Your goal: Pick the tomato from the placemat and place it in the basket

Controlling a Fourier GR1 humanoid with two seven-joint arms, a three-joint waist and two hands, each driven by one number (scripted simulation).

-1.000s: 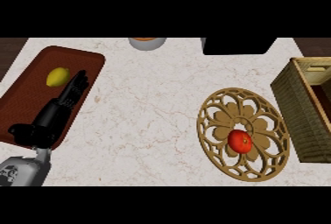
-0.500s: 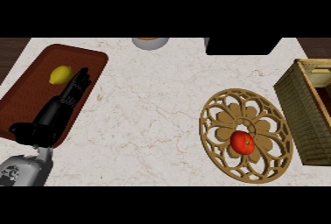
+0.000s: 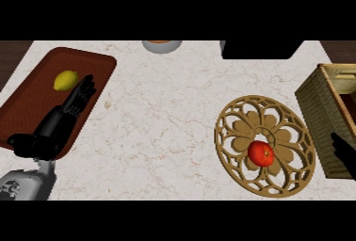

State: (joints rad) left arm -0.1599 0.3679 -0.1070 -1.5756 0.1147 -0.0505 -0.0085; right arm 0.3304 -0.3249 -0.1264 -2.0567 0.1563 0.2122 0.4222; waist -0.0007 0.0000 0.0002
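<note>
The red tomato (image 3: 261, 153) lies on the round wooden openwork placemat (image 3: 266, 114) at the right of the counter. A wicker basket (image 3: 324, 113) stands just to the right of the placemat, cut by the view's right edge. My right hand (image 3: 343, 155) shows only as dark fingers at the right edge, beside the basket and to the right of the tomato, apart from it. My left hand (image 3: 58, 123) rests open at the left, fingers straight, lying over a brown tray.
A brown tray (image 3: 38, 89) at the left holds a yellow lemon (image 3: 65, 80) just to the left of my left fingertips. A grey bowl (image 3: 162, 45) and a black box (image 3: 261, 49) sit along the counter's far edge. Bare marble lies between tray and placemat.
My right hand has come into view at the right edge near the basket. The view has shifted slightly; the tomato and left hand keep their places.
</note>
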